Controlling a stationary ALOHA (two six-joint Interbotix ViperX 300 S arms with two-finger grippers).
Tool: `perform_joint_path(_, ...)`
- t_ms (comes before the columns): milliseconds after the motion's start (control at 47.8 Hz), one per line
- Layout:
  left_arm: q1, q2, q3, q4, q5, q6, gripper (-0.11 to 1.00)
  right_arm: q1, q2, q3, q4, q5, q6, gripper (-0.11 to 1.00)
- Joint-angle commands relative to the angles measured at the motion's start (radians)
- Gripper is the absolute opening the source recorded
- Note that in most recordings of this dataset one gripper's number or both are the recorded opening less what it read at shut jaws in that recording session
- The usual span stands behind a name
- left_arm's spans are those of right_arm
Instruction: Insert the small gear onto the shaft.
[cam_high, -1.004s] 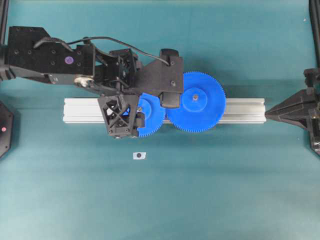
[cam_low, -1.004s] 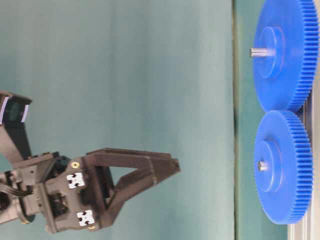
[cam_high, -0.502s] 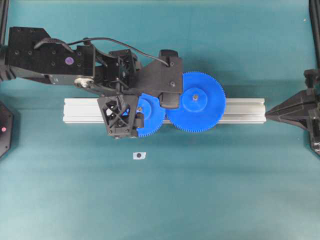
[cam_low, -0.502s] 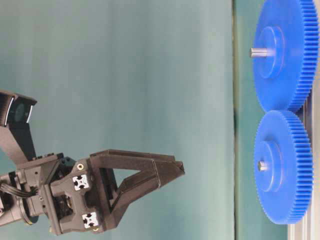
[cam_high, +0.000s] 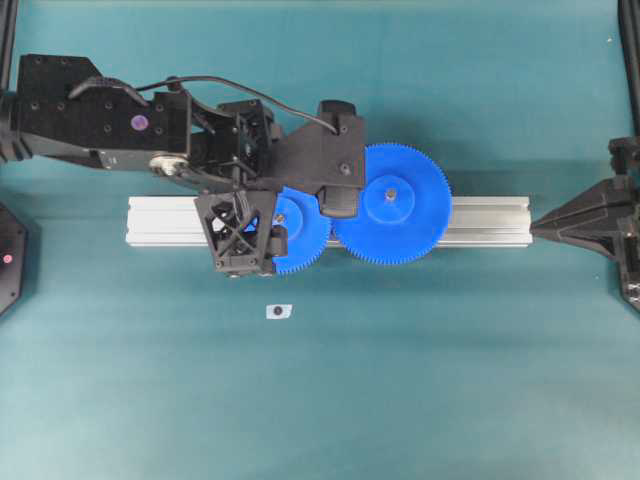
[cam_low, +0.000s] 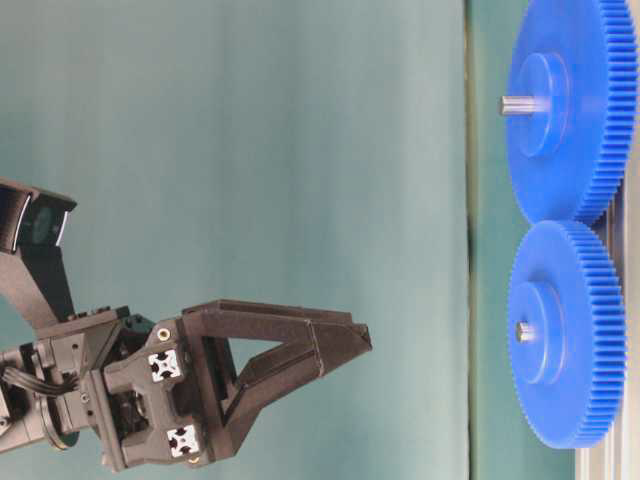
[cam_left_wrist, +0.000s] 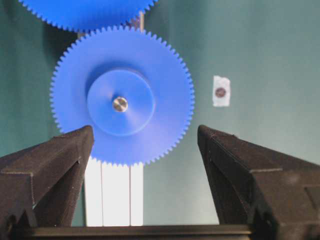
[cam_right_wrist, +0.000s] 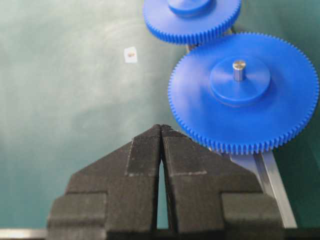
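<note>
Overhead view shows us the small gear (cam_high: 300, 232) already seated on its shaft (cam_left_wrist: 119, 104) beside the larger gear (cam_high: 392, 204), left hand (cam_left_wrist: 145, 145) spread and empty above it, so we judge only withdrawal remains.

I am working a robotics lab test station, not a home or shop: a table (cam_high: 480, 380) covered wall to wall in plain teal matting, a bare aluminium rail (cam_high: 480, 222) laid across it as a fixture, and two black robot arms (cam_high: 100, 110) with printed tools and exposed cabling, mounted at opposite edges, one white marker tag (cam_high: 277, 311) on the mat.
</note>
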Motion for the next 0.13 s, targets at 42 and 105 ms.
perform_joint_path(42, -0.003, -0.014, -0.011, 0.002, -0.003, -0.002, 0.80, -0.002, 0.005, -0.009, -0.002, -0.008, 0.011, 0.06)
perform_joint_path(105, -0.003, -0.014, -0.011, 0.002, -0.003, -0.002, 0.80, -0.002, 0.005, -0.009, -0.002, -0.008, 0.011, 0.06)
